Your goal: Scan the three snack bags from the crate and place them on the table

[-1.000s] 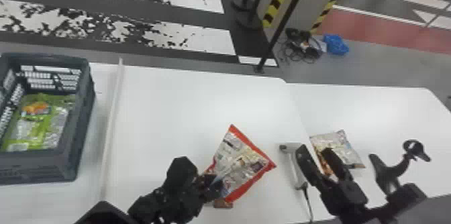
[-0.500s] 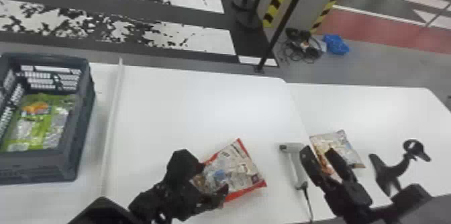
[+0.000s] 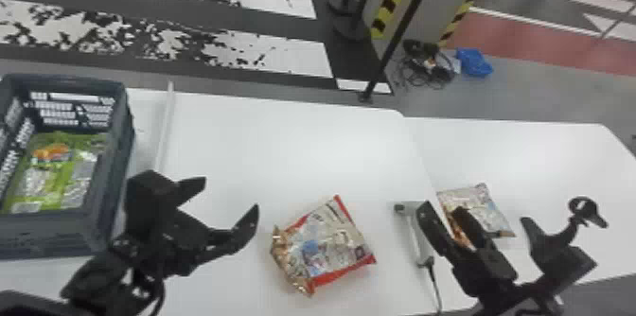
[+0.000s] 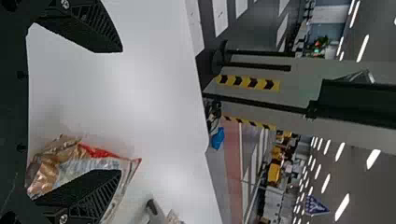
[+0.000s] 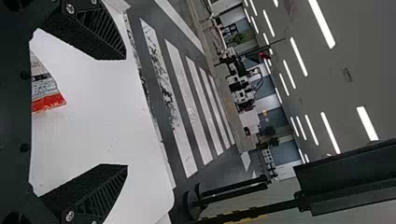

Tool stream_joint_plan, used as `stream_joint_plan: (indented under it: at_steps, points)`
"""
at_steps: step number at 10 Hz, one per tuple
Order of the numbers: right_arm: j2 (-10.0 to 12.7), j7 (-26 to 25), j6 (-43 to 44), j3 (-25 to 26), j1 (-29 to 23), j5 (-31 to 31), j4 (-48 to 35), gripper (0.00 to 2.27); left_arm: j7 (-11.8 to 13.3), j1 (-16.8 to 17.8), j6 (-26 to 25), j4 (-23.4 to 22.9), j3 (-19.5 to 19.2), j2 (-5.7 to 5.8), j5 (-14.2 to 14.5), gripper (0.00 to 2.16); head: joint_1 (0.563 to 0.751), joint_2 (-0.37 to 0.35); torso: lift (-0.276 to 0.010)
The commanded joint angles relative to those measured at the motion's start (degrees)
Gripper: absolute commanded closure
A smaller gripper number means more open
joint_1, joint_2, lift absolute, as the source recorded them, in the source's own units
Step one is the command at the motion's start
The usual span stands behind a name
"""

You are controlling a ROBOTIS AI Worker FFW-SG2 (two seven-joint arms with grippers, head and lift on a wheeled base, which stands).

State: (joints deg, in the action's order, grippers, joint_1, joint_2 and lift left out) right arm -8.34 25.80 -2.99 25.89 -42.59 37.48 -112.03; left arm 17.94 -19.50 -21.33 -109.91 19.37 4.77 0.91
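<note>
Beyond the now wide-spread fingers of the left gripper lies the freed red-edged snack bag; the right gripper gapes.

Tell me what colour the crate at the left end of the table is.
Dark bluish grey; the crate shows best in the head view.

In the left wrist view, we see the left gripper with its two fingers spread apart, bare white table between them. A red-edged snack bag lies well back from the table's far edge, partly hidden behind one finger. Near it we make out one end of the scanner and a sliver of another bag. Past the far edge, near its rounded corner, a blue item sits on the floor.
</note>
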Motion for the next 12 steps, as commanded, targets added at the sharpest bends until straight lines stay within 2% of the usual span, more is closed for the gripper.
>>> stream_joint_plan:
  at_steps: [1, 3, 4, 5, 7, 8, 9, 10, 11, 12]
  points:
    - [-0.18, -0.32, -0.66, -0.05, 1.19, -1.71, 1.20, 0.10, -0.98, -4.06, 2.91, -6.28, -6.37, 0.59, 2.78, 0.08, 0.695, -0.350, -0.037]
    - [-0.62, -0.32, -2.94, -0.93, 3.65, -3.82, 3.48, 0.10, -3.00, -8.89, 5.37, -13.14, -13.84, 0.50, 4.45, 0.08, 0.695, -0.350, -0.037]
    - [-0.98, 0.21, -2.77, -1.55, 4.88, -5.49, 5.07, 0.11, -3.00, -11.00, 5.37, -15.77, -17.70, 0.15, 5.77, 0.08, 0.695, -0.350, -0.037]
    - [-1.68, 1.00, -2.59, -2.16, 5.76, -5.93, 6.47, 0.15, -2.47, -12.23, 5.20, -17.44, -21.66, -0.11, 9.29, 0.08, 0.695, -0.350, -0.037]
    - [-1.77, 3.20, -1.19, -2.16, 6.64, -6.19, 9.90, 0.42, -3.09, -13.73, 5.20, -18.59, -25.17, -0.99, 10.52, 0.08, 0.695, -0.305, -0.037]
    - [-1.77, 4.17, 0.57, -2.08, 7.08, -7.07, 12.01, 0.78, -3.00, -14.17, 5.02, -18.41, -26.40, -1.34, 11.75, 0.08, 0.695, -0.273, -0.037]
    - [-1.77, 5.22, 0.57, -2.08, 8.66, -8.04, 14.91, 1.66, -2.91, -14.96, 5.02, -18.23, -27.46, -1.69, 12.63, 0.08, 0.695, -0.259, -0.037]
    - [-2.38, 5.84, 0.75, -2.08, 10.24, -9.89, 17.90, 2.02, -2.65, -16.19, 5.72, -18.06, -27.99, -1.87, 12.71, 0.08, 0.695, -0.252, -0.037]
    - [-2.73, 7.07, 1.80, -2.34, 12.26, -12.79, 20.97, 2.17, -2.39, -17.77, 7.31, -18.15, -28.95, -2.31, 13.24, 0.08, 0.695, -0.251, -0.037]
    - [-3.61, 7.33, 2.86, -3.31, 13.93, -14.28, 24.58, 2.17, -2.12, -18.91, 8.89, -18.06, -29.83, -2.57, 14.12, 0.08, 0.695, -0.249, -0.037]
